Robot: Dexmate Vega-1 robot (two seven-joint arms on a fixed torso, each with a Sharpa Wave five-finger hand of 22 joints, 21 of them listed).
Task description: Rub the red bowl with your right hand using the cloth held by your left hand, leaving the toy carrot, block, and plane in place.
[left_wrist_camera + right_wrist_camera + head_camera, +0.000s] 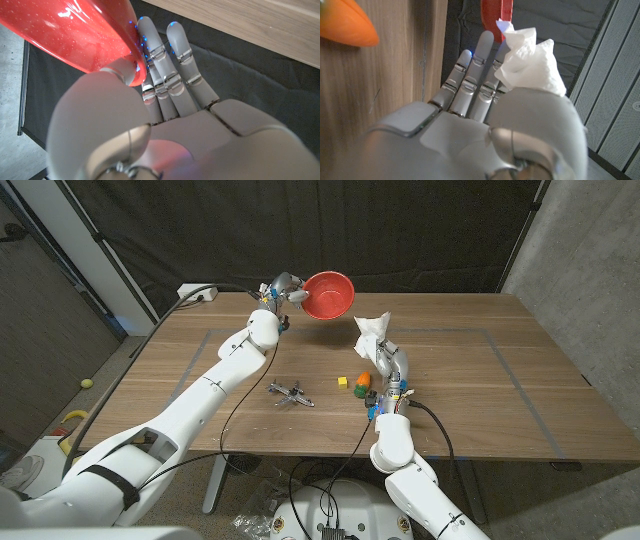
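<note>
While held up over the tabletop's far edge, red bowl (329,294) pinched at its rim by left hand (280,288), thumb pressed to the rim against straight fingers (170,65). Rubbing apparently not yet begun: no contact visible. Toy plane (290,393), block (343,382) and carrot (361,383) undisturbed mid-table. White cloth (371,332) clamped in right hand (389,367), just short of the bowl

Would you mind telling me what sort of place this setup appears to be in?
Probably a robotics lab or test room: a wooden table set against a black curtain backdrop, a bare concrete wall, and loose cables under the table.
</note>
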